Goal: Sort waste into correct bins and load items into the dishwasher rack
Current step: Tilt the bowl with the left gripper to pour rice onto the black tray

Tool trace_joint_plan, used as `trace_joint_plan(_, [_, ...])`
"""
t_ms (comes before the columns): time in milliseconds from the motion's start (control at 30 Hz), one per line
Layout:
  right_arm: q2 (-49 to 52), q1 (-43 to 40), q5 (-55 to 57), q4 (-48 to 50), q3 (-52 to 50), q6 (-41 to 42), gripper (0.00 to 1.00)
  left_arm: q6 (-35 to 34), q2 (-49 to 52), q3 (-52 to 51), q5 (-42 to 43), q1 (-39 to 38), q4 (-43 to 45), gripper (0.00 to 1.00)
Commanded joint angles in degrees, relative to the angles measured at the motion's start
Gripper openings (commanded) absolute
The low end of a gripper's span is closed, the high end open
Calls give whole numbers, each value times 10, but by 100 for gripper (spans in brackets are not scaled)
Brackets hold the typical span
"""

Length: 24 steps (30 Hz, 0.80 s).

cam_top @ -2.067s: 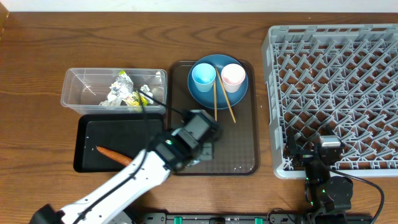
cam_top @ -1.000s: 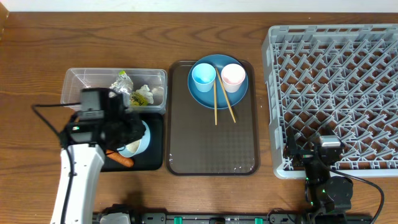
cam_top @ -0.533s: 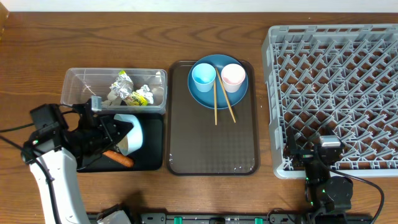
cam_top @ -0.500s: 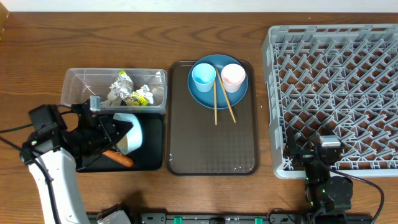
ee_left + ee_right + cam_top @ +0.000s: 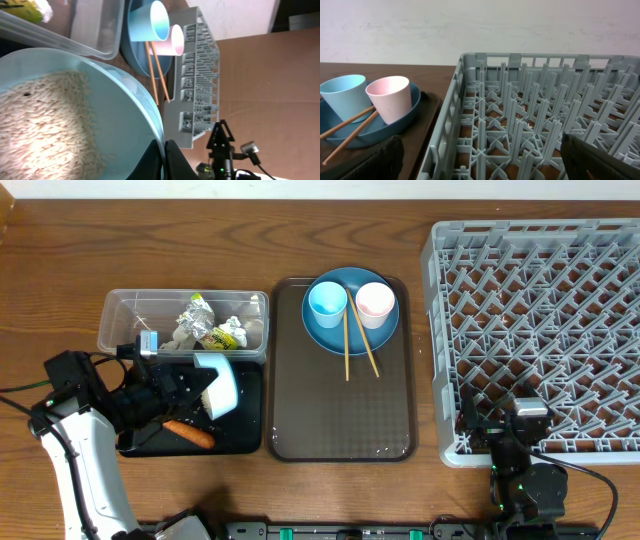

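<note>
My left gripper [image 5: 198,390] is shut on the rim of the pale blue bowl [image 5: 221,384], which is tipped on its side over the black tray [image 5: 140,442]. In the left wrist view the fingertips [image 5: 172,160] pinch the bowl's rim [image 5: 145,105], and white rice [image 5: 40,125] clings inside. An orange carrot [image 5: 190,434] lies in the black tray. The clear tub [image 5: 125,320] holds tissue [image 5: 185,332] and a yellow-green wrapper [image 5: 222,336]. My right gripper [image 5: 485,167] stands open over the rack's [image 5: 540,320] front left corner, with nothing between its fingers.
On the brown serving tray [image 5: 345,405] the dark blue plate [image 5: 350,330] carries a light blue cup [image 5: 327,302] and a pink cup [image 5: 375,302], with chopsticks [image 5: 358,348] lying across it. The right wrist view shows the rack's wall [image 5: 447,130] close ahead and the pink cup [image 5: 390,97] to the left.
The left arm has drawn back to the left and turned the bowl from roughly level to standing on its side over the black tray. The right arm has not moved.
</note>
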Motion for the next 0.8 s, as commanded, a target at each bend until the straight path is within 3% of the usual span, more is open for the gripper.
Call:
trace_joint_plan(0, [-1, 0, -1, -1, -1, 8, 99, 19, 3, -4, 48, 3, -9, 6])
trace_joint_plan(767, [-1, 0, 0, -1, -1, 8, 99, 20, 3, -4, 103, 37, -25, 6])
